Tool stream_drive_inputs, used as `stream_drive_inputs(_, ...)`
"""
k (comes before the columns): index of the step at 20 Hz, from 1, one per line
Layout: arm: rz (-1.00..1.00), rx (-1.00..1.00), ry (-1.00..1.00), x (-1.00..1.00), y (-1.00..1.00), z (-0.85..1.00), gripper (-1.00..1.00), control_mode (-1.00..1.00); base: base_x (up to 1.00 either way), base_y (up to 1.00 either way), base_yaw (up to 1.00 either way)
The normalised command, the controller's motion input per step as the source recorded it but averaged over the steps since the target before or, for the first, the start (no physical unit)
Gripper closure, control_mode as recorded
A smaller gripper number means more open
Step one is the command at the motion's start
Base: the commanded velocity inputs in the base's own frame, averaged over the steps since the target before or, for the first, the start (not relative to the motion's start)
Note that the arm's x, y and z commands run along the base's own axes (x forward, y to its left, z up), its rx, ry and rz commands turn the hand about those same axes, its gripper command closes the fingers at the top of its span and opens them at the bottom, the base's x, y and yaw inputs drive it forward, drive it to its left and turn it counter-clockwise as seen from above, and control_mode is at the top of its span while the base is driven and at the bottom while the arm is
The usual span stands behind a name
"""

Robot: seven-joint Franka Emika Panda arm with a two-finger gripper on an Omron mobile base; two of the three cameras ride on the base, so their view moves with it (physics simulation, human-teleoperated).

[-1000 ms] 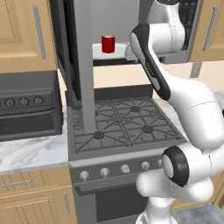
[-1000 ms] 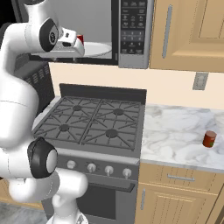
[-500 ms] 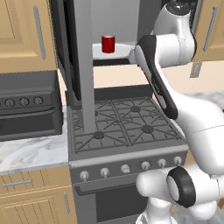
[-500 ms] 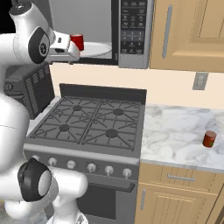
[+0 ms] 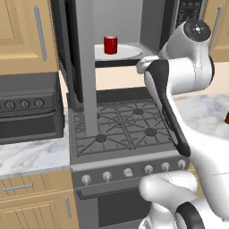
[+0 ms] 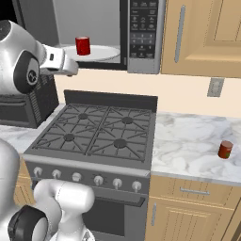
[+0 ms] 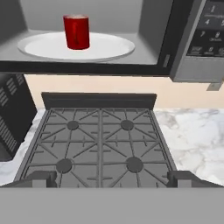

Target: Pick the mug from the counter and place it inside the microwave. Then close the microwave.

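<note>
You see the mug (image 7: 76,31) upright on the white plate (image 7: 109,48) inside the open microwave (image 7: 192,52), above the stove (image 7: 98,144).

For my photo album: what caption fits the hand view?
Red mug standing on the white plate inside the open microwave, above the gas stove.

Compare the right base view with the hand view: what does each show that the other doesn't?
The right base view alone has the small can on the counter. The hand view alone has the open gripper, fingertips apart with nothing between them. Both show the mug upright on the white plate inside the open microwave, above the stove.
</note>
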Motion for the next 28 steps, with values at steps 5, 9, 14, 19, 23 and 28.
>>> stream_drive_inputs(5,-0.03,0.00,-0.08,-0.72,0.00,0.05,-1.00,-1.00,0.00,0.00,0.00)
stream_drive_inputs(9,-0.03,0.00,-0.07,-0.63,0.00,0.07,-1.00,-1.00,0.00,0.00,0.00)
stream_drive_inputs(14,-0.01,0.00,-0.05,-0.58,0.01,0.19,-1.00,-1.00,0.00,0.00,0.00)
stream_drive_inputs(19,-0.01,0.00,-0.21,-0.43,0.21,0.00,-1.00,-1.00,0.00,0.00,0.00)
stream_drive_inputs(23,-0.01,0.00,-0.26,-0.52,0.16,0.00,-1.00,-1.00,0.00,0.00,0.00)
stream_drive_inputs(28,0.00,0.00,-0.22,-0.74,0.01,0.09,-1.00,-1.00,0.00,0.00,0.00)
